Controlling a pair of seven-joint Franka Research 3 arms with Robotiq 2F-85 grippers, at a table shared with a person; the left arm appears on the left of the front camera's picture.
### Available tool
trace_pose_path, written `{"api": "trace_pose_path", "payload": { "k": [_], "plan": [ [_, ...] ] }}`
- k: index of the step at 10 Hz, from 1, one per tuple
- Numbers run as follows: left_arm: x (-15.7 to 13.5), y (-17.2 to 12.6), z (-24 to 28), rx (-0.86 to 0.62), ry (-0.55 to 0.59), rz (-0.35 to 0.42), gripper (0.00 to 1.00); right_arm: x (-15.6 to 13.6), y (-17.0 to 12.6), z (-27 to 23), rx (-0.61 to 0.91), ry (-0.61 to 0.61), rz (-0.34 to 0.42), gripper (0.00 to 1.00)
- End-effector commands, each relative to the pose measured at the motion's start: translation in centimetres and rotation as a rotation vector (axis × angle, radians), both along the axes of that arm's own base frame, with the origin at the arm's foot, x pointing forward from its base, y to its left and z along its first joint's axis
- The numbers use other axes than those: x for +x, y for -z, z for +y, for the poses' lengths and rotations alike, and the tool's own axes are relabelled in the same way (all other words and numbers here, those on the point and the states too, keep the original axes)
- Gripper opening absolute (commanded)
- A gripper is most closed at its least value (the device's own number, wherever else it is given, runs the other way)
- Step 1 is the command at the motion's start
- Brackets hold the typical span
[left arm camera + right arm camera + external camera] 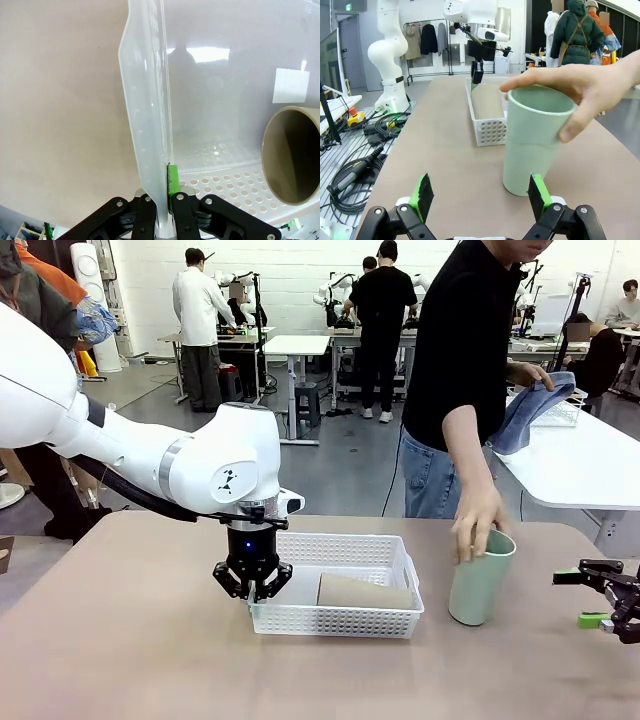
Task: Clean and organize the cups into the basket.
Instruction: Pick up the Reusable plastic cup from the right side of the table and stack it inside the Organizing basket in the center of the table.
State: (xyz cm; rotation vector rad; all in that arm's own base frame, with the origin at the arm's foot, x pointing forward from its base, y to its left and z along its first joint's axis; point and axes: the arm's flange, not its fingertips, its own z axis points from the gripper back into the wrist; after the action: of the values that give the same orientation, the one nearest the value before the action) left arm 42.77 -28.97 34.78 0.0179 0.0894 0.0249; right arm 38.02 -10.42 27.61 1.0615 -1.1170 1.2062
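Right wrist view, mint cup [535,140] just beyond right gripper [480,179] (jaws apart)

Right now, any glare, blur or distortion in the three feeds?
Left wrist view: the basket wall sits so close it's soft and bowed, with a bright glare patch on its floor. Right wrist view: the green cup and the person's hand sharp, slight wide-angle stretch. Front view: even light, soft shadows, no blur.

Faces across the desk [120,660] in front. Hugs the basket [145,125] wall at left wrist. Shares it, farther off, at right wrist.
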Motion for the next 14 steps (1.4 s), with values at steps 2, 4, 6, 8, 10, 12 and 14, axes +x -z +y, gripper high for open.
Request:
{"api": "trace_pose_path", "payload": {
  "k": [2, 4, 6, 8, 10, 12, 14],
  "plan": [
    [-0.2, 0.1, 0.1, 0.004, 0.001, -0.001, 0.00, 0.0, 0.3, 0.2, -0.012, -0.004, -0.005, 1.00],
    [-0.2, 0.1, 0.1, 0.004, 0.001, -0.001, 0.00, 0.0, 0.3, 0.2, -0.012, -0.004, -0.005, 1.00],
    [-0.2, 0.1, 0.1, 0.004, 0.001, -0.001, 0.00, 0.0, 0.3, 0.2, -0.012, -0.004, -0.005, 1.00],
    [-0.2, 0.1, 0.1, 0.004, 0.001, -0.001, 0.00, 0.0, 0.3, 0.2, -0.012, -0.004, -0.005, 1.00],
    [-0.2, 0.1, 0.1, 0.004, 0.001, -0.001, 0.00, 1.6, 0.5, 0.8, -0.008, 0.027, 0.024, 1.00],
    [-0.2, 0.1, 0.1, 0.004, 0.001, -0.001, 0.00, 3.6, 0.8, 3.1, 0.001, 0.016, -0.003, 1.00],
    [-0.2, 0.1, 0.1, 0.004, 0.001, -0.001, 0.00, 4.7, 1.5, 4.0, 0.003, 0.026, 0.022, 1.00]
  ]
}}
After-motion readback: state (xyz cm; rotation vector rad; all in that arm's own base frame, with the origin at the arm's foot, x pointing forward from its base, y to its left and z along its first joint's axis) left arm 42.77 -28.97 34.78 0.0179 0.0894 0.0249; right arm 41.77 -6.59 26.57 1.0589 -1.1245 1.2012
